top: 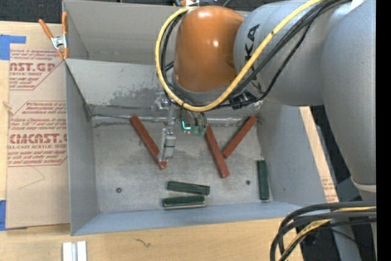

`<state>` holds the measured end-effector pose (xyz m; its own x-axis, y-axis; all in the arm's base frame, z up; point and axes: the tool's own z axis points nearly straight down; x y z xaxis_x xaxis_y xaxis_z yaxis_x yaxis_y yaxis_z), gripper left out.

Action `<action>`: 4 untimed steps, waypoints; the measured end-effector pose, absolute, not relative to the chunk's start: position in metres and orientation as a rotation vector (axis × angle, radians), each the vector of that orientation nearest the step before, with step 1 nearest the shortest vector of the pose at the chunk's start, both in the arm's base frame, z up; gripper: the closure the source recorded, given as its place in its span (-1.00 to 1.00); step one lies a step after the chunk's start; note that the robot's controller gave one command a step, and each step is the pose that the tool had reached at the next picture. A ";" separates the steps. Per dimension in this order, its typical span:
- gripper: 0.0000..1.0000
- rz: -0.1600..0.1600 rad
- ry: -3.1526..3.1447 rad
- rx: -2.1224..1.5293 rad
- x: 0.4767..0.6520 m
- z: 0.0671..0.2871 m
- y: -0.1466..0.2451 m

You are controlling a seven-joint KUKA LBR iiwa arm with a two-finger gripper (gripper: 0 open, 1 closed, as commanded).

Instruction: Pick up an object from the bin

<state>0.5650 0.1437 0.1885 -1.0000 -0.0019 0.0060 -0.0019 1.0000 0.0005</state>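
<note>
The gripper (168, 153) is held low over the lower end of a red-brown stick (145, 136), which is laid slantwise on the floor of the grey bin (82, 156). Whether the gripper is spread or pressed together cannot be told, nor whether the stick is touched. Just right of that stick, two more red-brown sticks (215, 154) are laid in a V. Below and right of the stick's lower end, two dark green bars (188, 188) are laid side by side. A third dark green bar (263, 179) is set well to its right. The arm's orange cover (204, 49) is seen above the stick.
</note>
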 end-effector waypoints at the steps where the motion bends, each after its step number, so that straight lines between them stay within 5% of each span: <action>1: -1.00 0.004 -3.124 -0.267 0.555 0.066 0.075; 2: -1.00 -0.007 -3.142 -0.122 0.573 0.071 0.161; 3: 1.00 -0.002 -3.140 -0.133 0.574 0.071 0.156; 4: 1.00 -0.006 -3.148 -0.115 0.565 0.209 0.171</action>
